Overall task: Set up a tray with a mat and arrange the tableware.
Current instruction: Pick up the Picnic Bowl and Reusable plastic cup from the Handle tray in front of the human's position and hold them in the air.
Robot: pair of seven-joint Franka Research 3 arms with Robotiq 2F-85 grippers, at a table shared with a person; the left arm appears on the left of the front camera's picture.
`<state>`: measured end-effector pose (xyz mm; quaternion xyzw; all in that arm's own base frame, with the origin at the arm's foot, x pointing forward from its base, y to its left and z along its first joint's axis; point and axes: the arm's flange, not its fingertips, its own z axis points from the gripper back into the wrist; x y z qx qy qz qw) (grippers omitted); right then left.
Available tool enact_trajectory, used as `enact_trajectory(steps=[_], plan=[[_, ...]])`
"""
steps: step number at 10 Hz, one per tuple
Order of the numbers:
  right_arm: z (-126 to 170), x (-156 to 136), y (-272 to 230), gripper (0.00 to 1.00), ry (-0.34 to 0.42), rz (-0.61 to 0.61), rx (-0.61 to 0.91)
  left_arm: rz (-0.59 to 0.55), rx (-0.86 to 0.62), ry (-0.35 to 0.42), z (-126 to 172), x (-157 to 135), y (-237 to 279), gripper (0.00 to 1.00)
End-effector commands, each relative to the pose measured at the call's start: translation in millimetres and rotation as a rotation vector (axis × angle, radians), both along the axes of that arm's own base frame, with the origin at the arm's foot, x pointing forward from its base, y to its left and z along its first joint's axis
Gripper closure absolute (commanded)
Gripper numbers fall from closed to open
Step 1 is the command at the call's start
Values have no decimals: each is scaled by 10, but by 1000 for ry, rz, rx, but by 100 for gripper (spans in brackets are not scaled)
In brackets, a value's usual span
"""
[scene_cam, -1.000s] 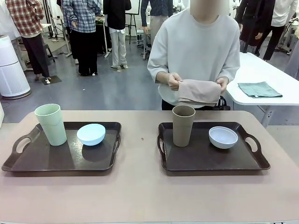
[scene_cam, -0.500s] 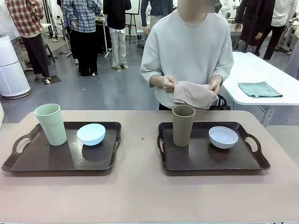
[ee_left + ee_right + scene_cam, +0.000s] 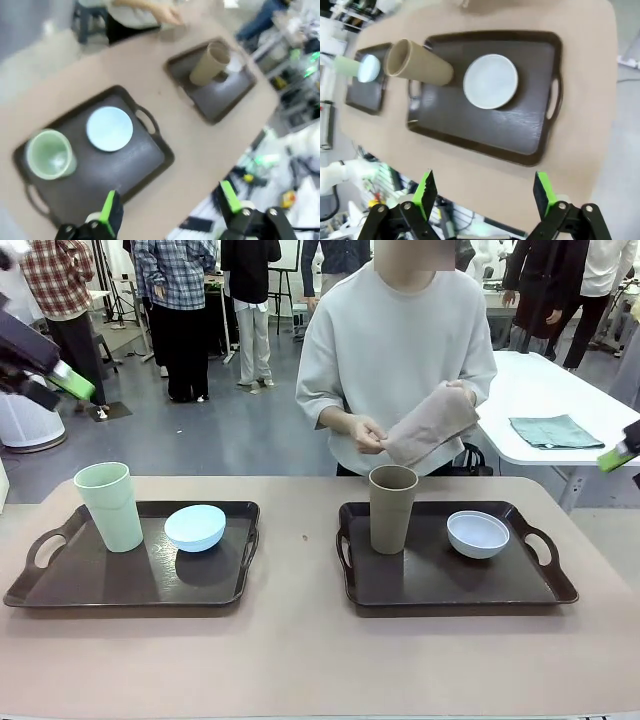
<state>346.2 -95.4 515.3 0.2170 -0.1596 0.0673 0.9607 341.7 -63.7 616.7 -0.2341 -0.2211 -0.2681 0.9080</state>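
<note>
Two dark brown trays lie on the table. The left tray [image 3: 60, 585] holds a mint green tumbler [image 3: 110, 506] and a light blue bowl [image 3: 195, 527]. The right tray [image 3: 440, 580] holds a brown tumbler [image 3: 392, 508] and a pale bluish-white bowl [image 3: 477, 534]. Across the table, a person holds a folded beige mat [image 3: 430, 425] in both hands above the far edge. My left gripper [image 3: 168, 202] hovers open high over the left tray [image 3: 135, 162], and its green pad enters the front view at upper left [image 3: 72, 383]. My right gripper [image 3: 483, 189] hangs open high above the right tray [image 3: 520, 135].
A folded green cloth [image 3: 556, 431] lies on a white table at the back right. A bare strip of tabletop [image 3: 300, 570] separates the two trays. A white cylinder [image 3: 25, 390] stands on the floor at far left. Other people stand in the background.
Both grippers have come into the front view, left at the upper left, right at the right edge. The person has raised one end of the mat.
</note>
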Motion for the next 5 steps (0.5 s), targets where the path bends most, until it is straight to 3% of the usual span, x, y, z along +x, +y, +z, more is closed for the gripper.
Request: enact_trajectory(steps=[1, 4, 5], plan=[[-288, 111, 230, 0, 49, -73, -102, -169, 121, -102, -206, 187, -278, 0], [-586, 337, 530, 0, 106, -110, -91, -291, 251, -139, -453, 360, -901, 0], [-637, 415, 627, 0, 109, -110, -93, -319, 276, -187, -517, 431, -1072, 0]])
